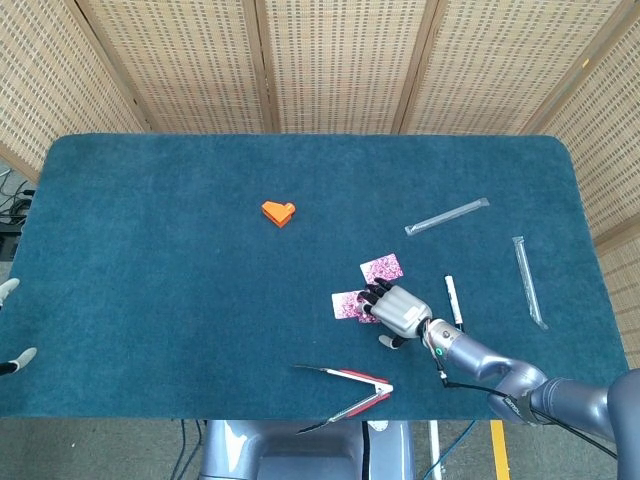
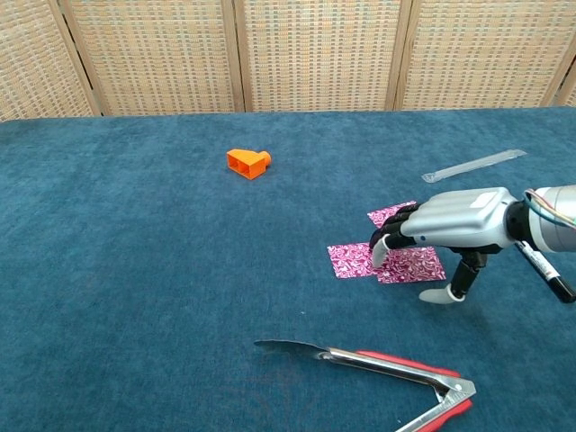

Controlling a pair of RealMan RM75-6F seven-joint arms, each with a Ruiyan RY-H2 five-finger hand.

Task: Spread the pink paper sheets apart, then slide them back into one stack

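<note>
Pink patterned paper sheets lie right of the table's middle. One sheet (image 1: 381, 268) (image 2: 392, 214) lies farther back. A nearer sheet (image 1: 346, 305) (image 2: 349, 261) lies flat on the blue cloth, with another overlapping its right side (image 2: 419, 265). My right hand (image 1: 402, 311) (image 2: 454, 220) hovers palm down over the nearer sheets, its curled fingertips (image 2: 379, 255) touching the paper and its thumb pointing down at the cloth. It holds nothing. Only two pale fingertips (image 1: 8, 289) of my left hand show at the far left edge, spread apart.
An orange block (image 1: 279, 212) (image 2: 248, 163) sits mid-table. Red-handled metal tongs (image 1: 350, 385) (image 2: 378, 364) lie near the front edge. A pen (image 1: 453, 300) lies just right of the hand, and one clear plastic sleeve lies farther right, another farther back.
</note>
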